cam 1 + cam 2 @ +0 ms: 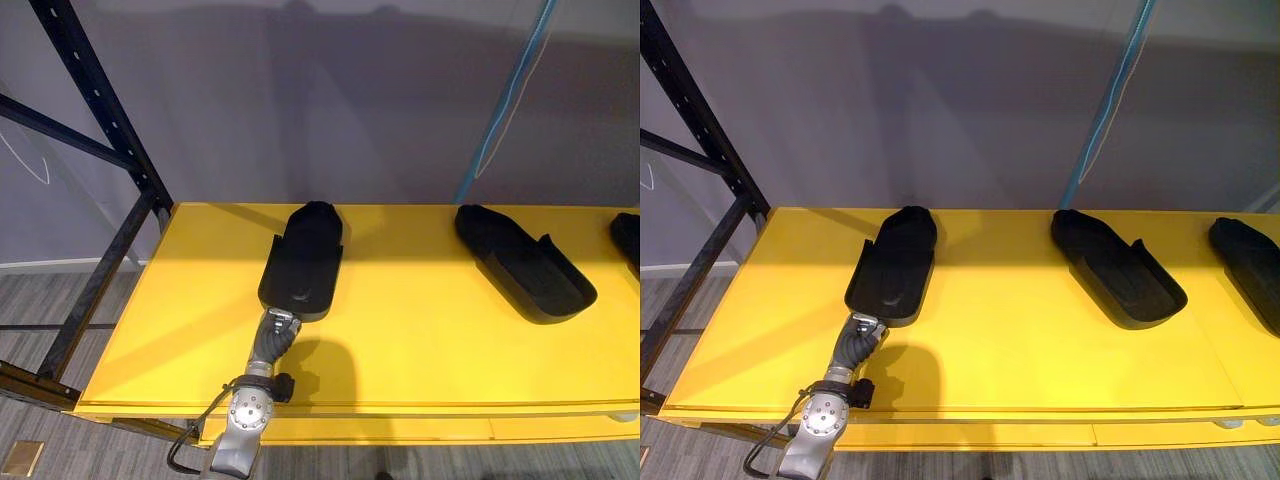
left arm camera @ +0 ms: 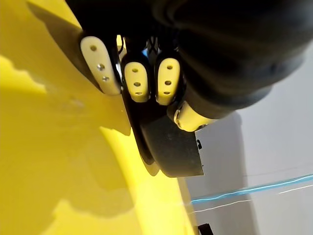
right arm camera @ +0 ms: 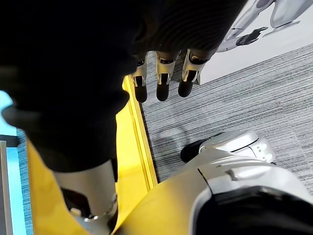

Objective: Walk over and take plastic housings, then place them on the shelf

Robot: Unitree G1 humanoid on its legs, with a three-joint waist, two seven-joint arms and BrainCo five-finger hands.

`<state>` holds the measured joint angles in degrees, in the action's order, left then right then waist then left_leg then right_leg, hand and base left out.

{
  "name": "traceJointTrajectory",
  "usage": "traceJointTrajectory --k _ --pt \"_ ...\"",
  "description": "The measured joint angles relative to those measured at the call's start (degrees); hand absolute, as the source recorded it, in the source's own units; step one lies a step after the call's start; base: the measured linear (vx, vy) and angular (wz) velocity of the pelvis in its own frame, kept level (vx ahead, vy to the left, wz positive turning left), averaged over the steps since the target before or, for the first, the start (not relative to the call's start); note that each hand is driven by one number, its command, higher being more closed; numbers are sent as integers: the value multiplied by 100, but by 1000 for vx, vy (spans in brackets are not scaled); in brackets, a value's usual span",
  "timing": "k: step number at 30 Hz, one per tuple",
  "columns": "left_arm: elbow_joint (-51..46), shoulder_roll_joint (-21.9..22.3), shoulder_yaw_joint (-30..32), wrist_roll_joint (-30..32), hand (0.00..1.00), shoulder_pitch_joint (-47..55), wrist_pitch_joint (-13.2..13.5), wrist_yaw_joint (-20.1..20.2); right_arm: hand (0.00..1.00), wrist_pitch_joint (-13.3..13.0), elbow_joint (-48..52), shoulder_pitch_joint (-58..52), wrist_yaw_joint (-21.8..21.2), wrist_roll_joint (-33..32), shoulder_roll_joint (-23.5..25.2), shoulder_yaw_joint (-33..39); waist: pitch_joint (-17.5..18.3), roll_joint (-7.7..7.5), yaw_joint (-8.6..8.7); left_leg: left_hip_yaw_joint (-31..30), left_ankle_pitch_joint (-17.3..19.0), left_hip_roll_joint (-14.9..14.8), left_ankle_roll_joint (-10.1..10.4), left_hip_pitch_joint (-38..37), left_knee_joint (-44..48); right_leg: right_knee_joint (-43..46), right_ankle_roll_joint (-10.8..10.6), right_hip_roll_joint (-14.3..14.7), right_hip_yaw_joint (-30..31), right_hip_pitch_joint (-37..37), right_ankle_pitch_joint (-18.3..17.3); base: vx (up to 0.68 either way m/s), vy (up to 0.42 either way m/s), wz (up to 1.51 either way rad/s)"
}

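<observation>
Left hand [image 1: 278,335] sits nearest, at the front of the yellow shelf [image 1: 420,340], reaching in from below the shelf's front edge. Its fingers [image 2: 137,81] are curled over the near rim of a black plastic housing [image 1: 305,262], with the thumb [image 2: 188,116] opposed on the other side. From the wrist view this reads as a pinch grip on the rim, though the fingertips are hidden against the dark plastic, so contact is probable rather than confirmed. The housing lies flat on the shelf, long axis running front to back, rounded end toward the wall. Right hand [image 3: 164,81] hangs low beside the shelf's front edge, above the grey floor, fingers relaxed and straight, holding nothing. Judged step: placement, near its end, since the piece appears fully supported by the shelf surface. Next move calls for uncurling the fingers and drawing the hand straight back along the housing's axis, without dragging the piece forward. Risk: a fingertip snagging the rim on withdrawal could pull the housing toward the front edge. Farther right on the same shelf lies a second housing [image 1: 525,265], well apart from the first and angled. A third housing [image 1: 1250,268] lies at the far right. Behind, a pale blue cord [image 1: 505,100] hangs against the grey wall.
</observation>
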<state>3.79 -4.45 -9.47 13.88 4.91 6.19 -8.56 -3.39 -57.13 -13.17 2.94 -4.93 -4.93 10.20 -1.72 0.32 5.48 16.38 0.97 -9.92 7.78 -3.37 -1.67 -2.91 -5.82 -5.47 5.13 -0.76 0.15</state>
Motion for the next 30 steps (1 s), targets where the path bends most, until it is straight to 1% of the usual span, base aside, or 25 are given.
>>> traceJointTrajectory --k 6,7,10,18,21,25,28,30 --pt "195 -23 -34 116 100 -189 2 3 0 0 -1 4 2 1 22 106 -4 -9 16 2 -2 0 1 -13 0 -41 0 -2 3 -40 38 -6 -1 0" --pt "213 -43 -60 128 100 -215 -1 4 0 1 0 6 2 1 24 107 -18 -33 23 2 -4 1 2 -16 1 -48 -1 -2 4 -34 46 -37 -5 0" --pt "219 -72 -117 207 100 -224 -1 12 0 1 1 16 3 1 24 108 -21 -40 49 4 -4 2 3 -20 1 -84 0 -4 6 -33 66 -36 -5 -1" --pt "222 -81 -265 199 100 -295 35 35 0 3 -1 22 5 3 23 113 -17 -35 53 6 -6 2 6 -17 -22 -171 2 -2 5 -69 100 0 0 0" --pt "170 -87 -264 109 100 -294 38 36 0 3 -2 26 5 3 26 112 -18 -43 55 -3 -8 2 4 -21 -22 -171 1 -3 -10 -102 102 -1 -3 1" --pt "-149 -123 -198 -110 100 -110 -21 52 0 2 -3 25 3 3 26 110 -24 -53 70 -55 -17 3 -3 -19 -12 -161 0 -10 -89 -133 102 -11 -7 7" --pt "-715 -169 49 -296 100 142 -15 17 0 2 -22 24 -1 3 19 106 -24 -53 43 -86 -27 3 -12 -15 4 -140 1 -16 -116 -147 102 -21 -7 5" --pt "-1237 -218 331 -444 100 325 26 -40 0 2 -24 20 -3 3 12 99 -25 -52 26 -120 -36 3 -21 -17 22 -88 1 -18 -143 -155 101 -33 -6 8"
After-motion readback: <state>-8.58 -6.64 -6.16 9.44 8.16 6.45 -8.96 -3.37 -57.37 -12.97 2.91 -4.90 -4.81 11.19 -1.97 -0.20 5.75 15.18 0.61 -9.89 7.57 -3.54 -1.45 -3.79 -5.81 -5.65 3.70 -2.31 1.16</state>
